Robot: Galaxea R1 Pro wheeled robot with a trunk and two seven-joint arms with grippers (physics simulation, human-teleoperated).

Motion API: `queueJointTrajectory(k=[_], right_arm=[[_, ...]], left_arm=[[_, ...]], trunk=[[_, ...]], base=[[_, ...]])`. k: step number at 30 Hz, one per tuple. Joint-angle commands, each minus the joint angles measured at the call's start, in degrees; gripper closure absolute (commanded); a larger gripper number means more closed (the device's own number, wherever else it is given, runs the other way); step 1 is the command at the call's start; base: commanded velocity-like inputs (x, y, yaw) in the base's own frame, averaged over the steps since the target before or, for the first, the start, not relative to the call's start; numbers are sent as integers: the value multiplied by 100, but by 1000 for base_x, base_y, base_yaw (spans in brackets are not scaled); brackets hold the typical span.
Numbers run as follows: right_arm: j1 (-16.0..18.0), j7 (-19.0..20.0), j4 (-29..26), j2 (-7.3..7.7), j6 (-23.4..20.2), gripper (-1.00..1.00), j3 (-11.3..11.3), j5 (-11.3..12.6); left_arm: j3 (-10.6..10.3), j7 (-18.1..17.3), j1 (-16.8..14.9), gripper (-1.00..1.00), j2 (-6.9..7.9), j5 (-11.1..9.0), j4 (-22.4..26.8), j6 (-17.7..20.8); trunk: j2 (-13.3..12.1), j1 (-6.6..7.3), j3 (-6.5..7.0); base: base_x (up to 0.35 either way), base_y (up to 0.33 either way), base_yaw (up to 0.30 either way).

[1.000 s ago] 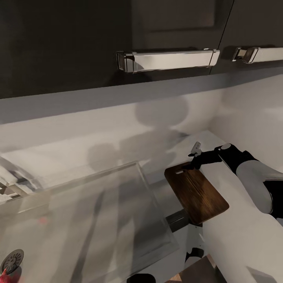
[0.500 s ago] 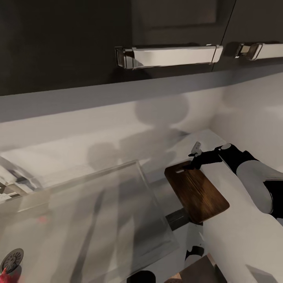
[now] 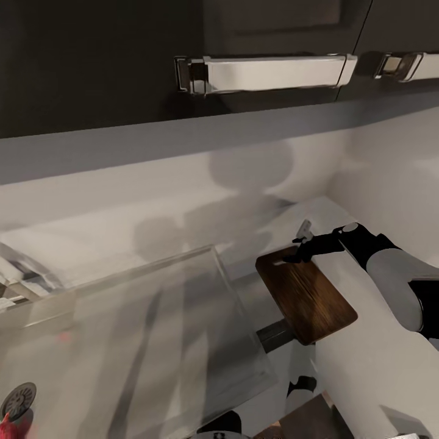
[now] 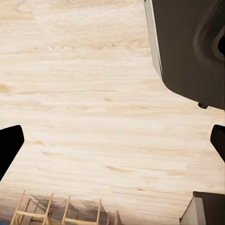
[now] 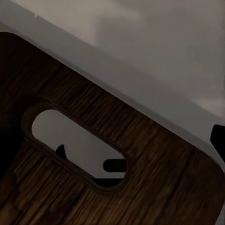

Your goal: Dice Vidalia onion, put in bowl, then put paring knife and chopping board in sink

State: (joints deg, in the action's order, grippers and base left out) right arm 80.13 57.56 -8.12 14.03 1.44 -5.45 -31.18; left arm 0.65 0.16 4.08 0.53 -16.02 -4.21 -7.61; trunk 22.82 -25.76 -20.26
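Right gripper [image 3: 292, 256] sits at the handle-slot end of the chopping board [image 3: 308, 299], touching or just above it; whether its fingers are spread or pressed together cannot be told. Nearest the robot, the dark wooden board lies on the white countertop [image 3: 378, 366], one long edge facing the sink [image 3: 152, 341], whose drain [image 3: 17, 402] shows far to the left. Beyond, 2 cabinet handles [image 3: 268, 72] gleam. Left gripper [image 4: 112, 140] hangs spread above pale wood flooring [image 4: 93, 93].

Chopping board [image 5: 117, 178] cropped in the right wrist view, sink [image 3: 122, 341] blurred — left edge cut off
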Motion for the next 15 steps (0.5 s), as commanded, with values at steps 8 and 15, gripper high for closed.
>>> queueJointTrajectory(k=[8, 15], right_arm=[[4, 9, -11, 12, 15, -100, -42, 15], [3, 17, -43, 87, 7, -100, -14, 23]], left_arm=[[4, 0, -1, -100, 0, -15, -7, -30], [2, -5, -2, -100, -5, -15, -7, -30]], trunk=[[10, -3, -81], [10, -3, -98]], base=[[0, 0, 0], [0, 0, 0]])
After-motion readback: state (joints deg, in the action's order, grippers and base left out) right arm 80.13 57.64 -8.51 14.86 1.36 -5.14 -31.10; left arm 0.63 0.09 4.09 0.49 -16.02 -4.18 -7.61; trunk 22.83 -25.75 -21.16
